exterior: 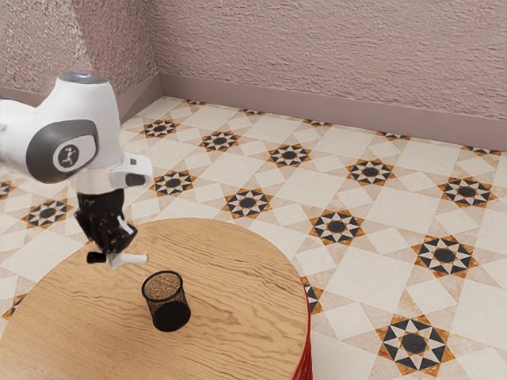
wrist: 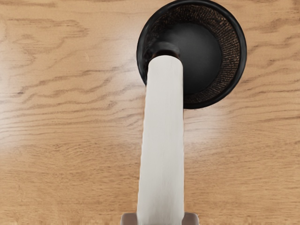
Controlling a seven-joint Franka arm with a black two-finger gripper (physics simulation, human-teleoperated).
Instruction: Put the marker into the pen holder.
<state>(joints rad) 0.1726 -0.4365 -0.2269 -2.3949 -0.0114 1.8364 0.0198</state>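
In the exterior view my gripper (exterior: 116,258) is shut on the white marker (exterior: 136,259), which lies roughly level across the fingers, its black end toward the exterior view's left. The black mesh pen holder (exterior: 167,301) stands upright on the table, lower than the gripper and toward the exterior view's right. In the wrist view the marker (wrist: 163,136) extends from between my gripper's fingertips (wrist: 160,219), and its far end overlaps the rim of the pen holder (wrist: 241,56). The marker is outside the holder, above table height.
The round wooden table (exterior: 245,277) has a curved edge, with red showing below it at the exterior view's right. Patterned floor tiles and a pink wall (exterior: 317,55) lie beyond.
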